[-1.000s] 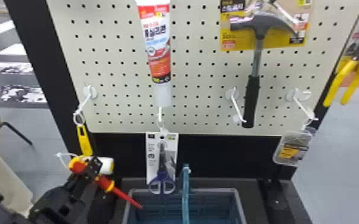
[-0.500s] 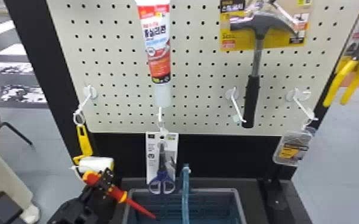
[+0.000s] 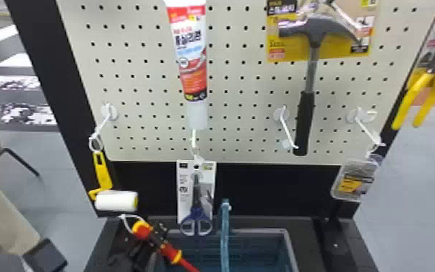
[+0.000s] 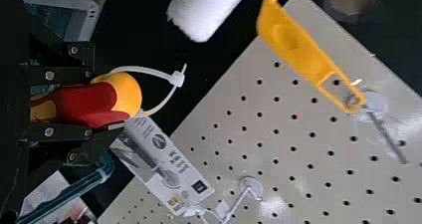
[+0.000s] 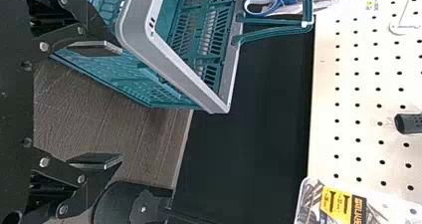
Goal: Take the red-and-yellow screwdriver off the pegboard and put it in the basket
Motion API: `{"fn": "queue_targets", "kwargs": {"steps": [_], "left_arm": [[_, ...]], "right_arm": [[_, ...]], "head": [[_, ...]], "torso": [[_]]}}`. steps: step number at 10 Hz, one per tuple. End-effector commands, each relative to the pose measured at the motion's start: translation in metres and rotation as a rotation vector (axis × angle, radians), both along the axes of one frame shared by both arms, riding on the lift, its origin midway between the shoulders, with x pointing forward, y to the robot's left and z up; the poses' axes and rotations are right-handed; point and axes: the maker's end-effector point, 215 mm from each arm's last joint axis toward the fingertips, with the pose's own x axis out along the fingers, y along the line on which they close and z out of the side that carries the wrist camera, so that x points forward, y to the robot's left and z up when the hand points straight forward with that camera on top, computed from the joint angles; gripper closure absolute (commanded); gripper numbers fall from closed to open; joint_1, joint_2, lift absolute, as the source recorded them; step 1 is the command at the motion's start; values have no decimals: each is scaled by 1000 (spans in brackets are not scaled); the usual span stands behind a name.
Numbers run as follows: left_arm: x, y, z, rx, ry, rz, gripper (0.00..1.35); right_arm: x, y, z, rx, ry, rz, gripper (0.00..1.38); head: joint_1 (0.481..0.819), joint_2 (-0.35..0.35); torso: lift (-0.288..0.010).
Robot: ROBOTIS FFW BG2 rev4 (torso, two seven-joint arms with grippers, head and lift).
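In the head view my left gripper [image 3: 157, 237] is shut on the red-and-yellow screwdriver [image 3: 171, 253], beside the left rim of the basket [image 3: 292, 249]. The screwdriver's red shaft slants down to the right over the basket's left part. In the left wrist view, the left gripper [image 4: 92, 102] has its fingers on either side of the red-and-yellow handle [image 4: 102, 99], and a white tie loops from the handle's end. My right gripper [image 5: 102, 104] stands open beside the basket [image 5: 174, 59] in the right wrist view, with nothing between its fingers.
The basket's teal handle [image 3: 225, 231] stands upright, near hanging scissors [image 3: 196, 217]. A paint roller [image 3: 116, 201] hangs just above the screwdriver. On the pegboard [image 3: 242, 119] are a glue tube [image 3: 191, 58], a hammer [image 3: 304, 119] and bare hooks; a small pack [image 3: 354, 181] hangs at right.
My left gripper has carried the screwdriver right and downward, away from below the roller's yellow handle and toward the basket. The paint roller has swung slightly.
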Motion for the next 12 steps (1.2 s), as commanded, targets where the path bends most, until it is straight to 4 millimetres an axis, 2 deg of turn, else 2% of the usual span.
{"fn": "queue_targets", "kwargs": {"steps": [1, 8, 12], "left_arm": [[-4, -16, -13, 1, 24, -28, 1208], [-7, -44, -41, 59, 47, -98, 1208], [-5, -50, -42, 83, 28, -101, 1208]], "right_arm": [[0, 0, -1, 0, 1, 1, 498], [1, 1, -3, 3, 4, 7, 498], [0, 1, -6, 11, 10, 3, 498]], "head": [[549, 0], [549, 0], [549, 0]], "torso": [[-100], [-100], [-100]]}}
